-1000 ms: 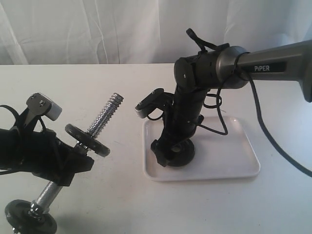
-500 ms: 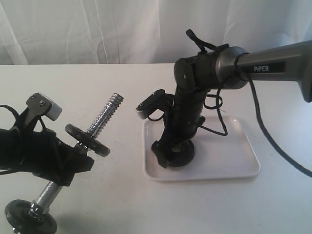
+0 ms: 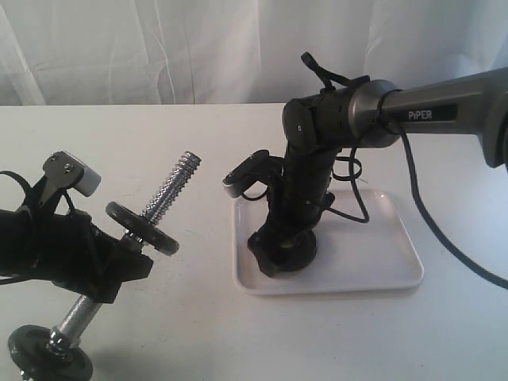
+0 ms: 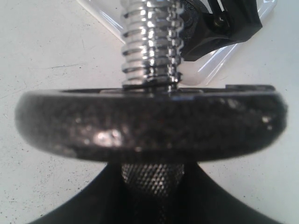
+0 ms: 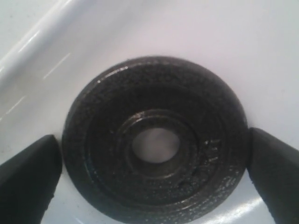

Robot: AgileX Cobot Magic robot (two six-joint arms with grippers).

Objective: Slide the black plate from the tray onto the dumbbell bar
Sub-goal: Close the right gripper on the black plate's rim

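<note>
Texture on the black plate [image 5: 154,88] reads as matte, pebbled cast metal. It is round, with a raised outer rim, a raised hub and an open centre hole. It lies flat in the tray [image 3: 373,266], a glossy white rectangle with rounded corners and a low rim, near the tray's corner closest to the bar. I see the right gripper [image 5: 152,172] set down over it, and its dark fingers [image 5: 28,179] flank the rim on opposite sides. I cannot tell whether they are pressing the rim or only standing beside it. The dumbbell bar [image 3: 167,190] is polished chrome with a coarse thread at its upper end and fine knurling lower down. It tilts up toward the tray. The left gripper [image 3: 99,266] is clamped on its middle section. A mounted disc [image 4: 149,123] with the same grainy black finish sits just above that grip. The threaded length beyond it is bare. An end disc [image 3: 48,361] rests at the bar's low end on the white table [image 3: 159,135]. Open tabletop lies between the thread tip and the tray's near edge.
</note>
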